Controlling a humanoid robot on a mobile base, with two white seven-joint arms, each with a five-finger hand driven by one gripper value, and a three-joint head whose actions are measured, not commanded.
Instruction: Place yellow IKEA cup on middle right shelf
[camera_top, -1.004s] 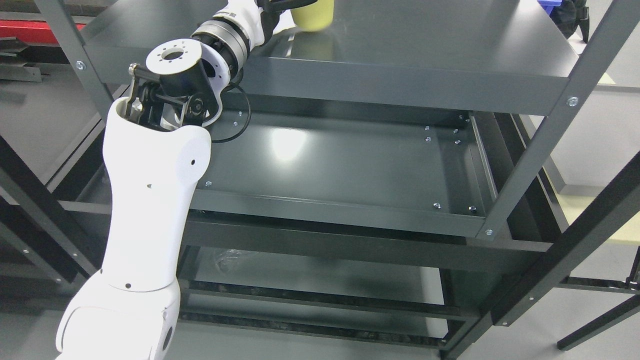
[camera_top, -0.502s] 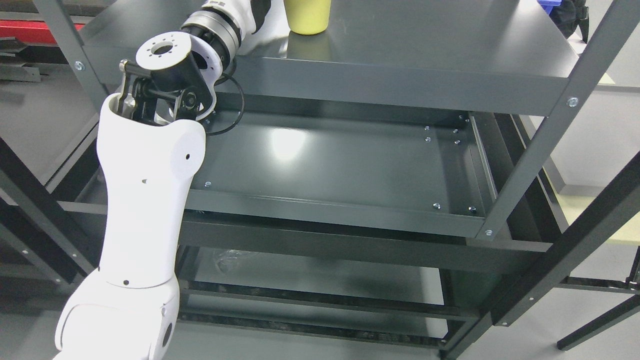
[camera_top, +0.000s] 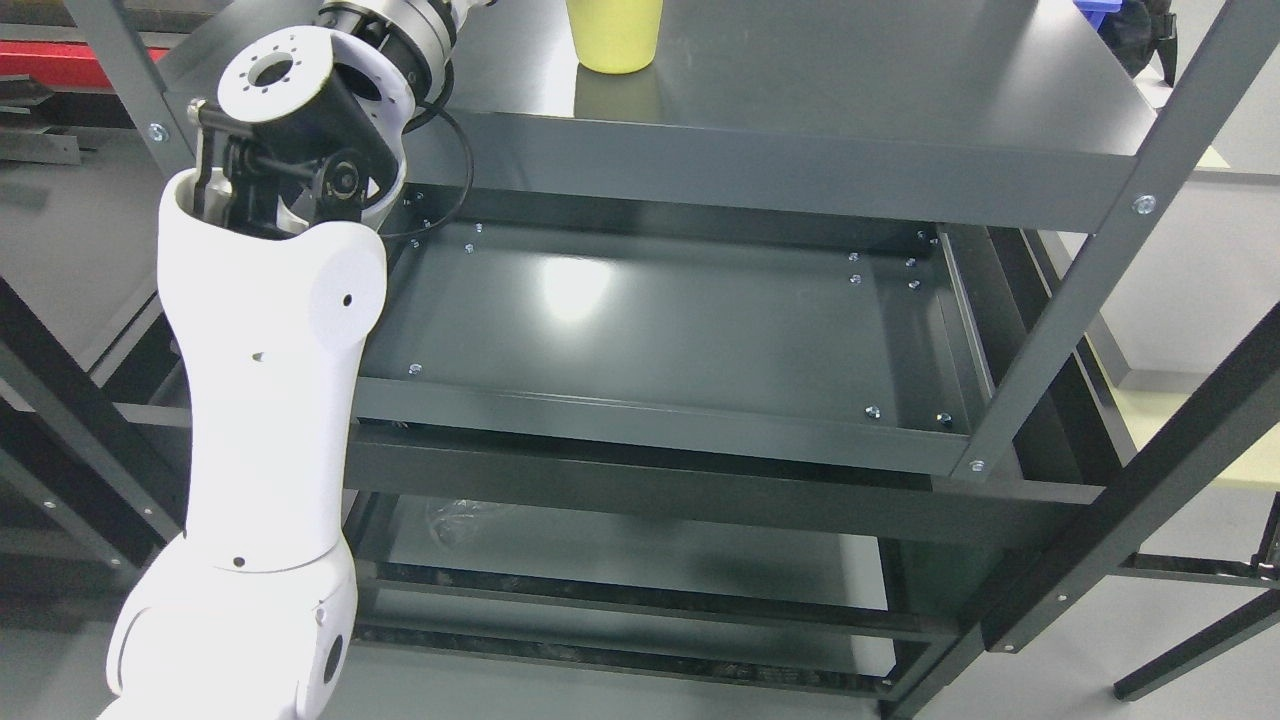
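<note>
The yellow cup (camera_top: 613, 35) stands upright on the uppermost visible dark grey shelf (camera_top: 850, 100), near its front edge; the cup's rim is cut off by the picture's top edge. My left arm (camera_top: 270, 380) rises from the lower left, and its wrist (camera_top: 395, 35) sits to the left of the cup, apart from it. The hand itself lies beyond the top edge. Nothing touches the cup. The right arm does not show.
Below the cup's shelf lies a wide bare shelf tray (camera_top: 680, 320), and lower still another shelf (camera_top: 620, 555) with a clear plastic scrap (camera_top: 455, 518). Slanted metal uprights (camera_top: 1060, 310) stand on the right. A blue object (camera_top: 1100, 8) peeks in at top right.
The left hand, which was around the cup a second ago, has let go and drawn back to the left and out of the picture. The cup now stands alone.
</note>
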